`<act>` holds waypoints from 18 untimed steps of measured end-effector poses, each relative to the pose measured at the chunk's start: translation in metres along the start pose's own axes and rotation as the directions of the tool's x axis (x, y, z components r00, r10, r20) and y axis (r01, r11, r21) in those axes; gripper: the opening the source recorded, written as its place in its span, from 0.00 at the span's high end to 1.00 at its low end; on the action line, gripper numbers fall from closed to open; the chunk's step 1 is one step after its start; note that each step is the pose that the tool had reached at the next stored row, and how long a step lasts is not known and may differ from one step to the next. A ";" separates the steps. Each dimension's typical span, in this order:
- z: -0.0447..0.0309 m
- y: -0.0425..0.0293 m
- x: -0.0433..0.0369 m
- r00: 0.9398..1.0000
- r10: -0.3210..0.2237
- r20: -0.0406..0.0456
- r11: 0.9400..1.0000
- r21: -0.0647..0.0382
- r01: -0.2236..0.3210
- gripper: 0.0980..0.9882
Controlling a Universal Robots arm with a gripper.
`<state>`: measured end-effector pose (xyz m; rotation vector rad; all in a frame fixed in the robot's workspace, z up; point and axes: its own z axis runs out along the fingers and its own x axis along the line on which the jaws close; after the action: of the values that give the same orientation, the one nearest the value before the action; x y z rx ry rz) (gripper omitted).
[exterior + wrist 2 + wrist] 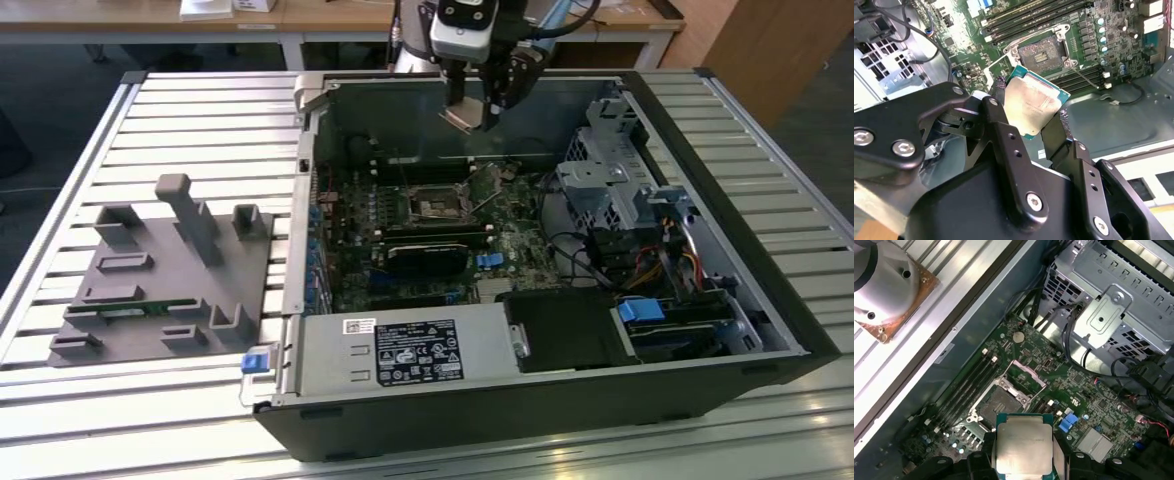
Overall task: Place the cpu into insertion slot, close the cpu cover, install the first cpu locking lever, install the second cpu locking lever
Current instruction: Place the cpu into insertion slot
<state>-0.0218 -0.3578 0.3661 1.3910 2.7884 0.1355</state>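
My gripper (477, 108) hangs above the back of the open computer case, shut on the cpu (469, 119), a flat square chip with a pale metal top. In both wrist views the black fingers (999, 92) clamp two opposite edges of the cpu (1031, 107) (1023, 445). The insertion slot (437, 203) (1043, 50) (1000, 405) lies open on the green board, below and apart from the chip. The cpu cover (1028, 374) (996, 65) stands raised at one edge of the slot. A thin wire lever (1085, 76) sticks out beside it.
Dark memory slots (971, 382) run beside the socket. A silver drive cage (607, 175) with cable bundles fills the case on the exterior view's right, and a black card (430, 255) lies in front of the socket. A grey fixture (167, 275) sits on the slatted table.
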 end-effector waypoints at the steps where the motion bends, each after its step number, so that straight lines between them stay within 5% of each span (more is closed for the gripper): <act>1: 0.0000 0.0000 0.0000 1.000 0.009 0.001 1.000 0.000 -0.009 0.51; 18: 0.0000 0.0000 0.0000 0.987 0.162 0.014 0.987 -0.004 -0.162 0.51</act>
<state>-0.0218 -0.3578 0.3661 1.6103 2.6596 0.1316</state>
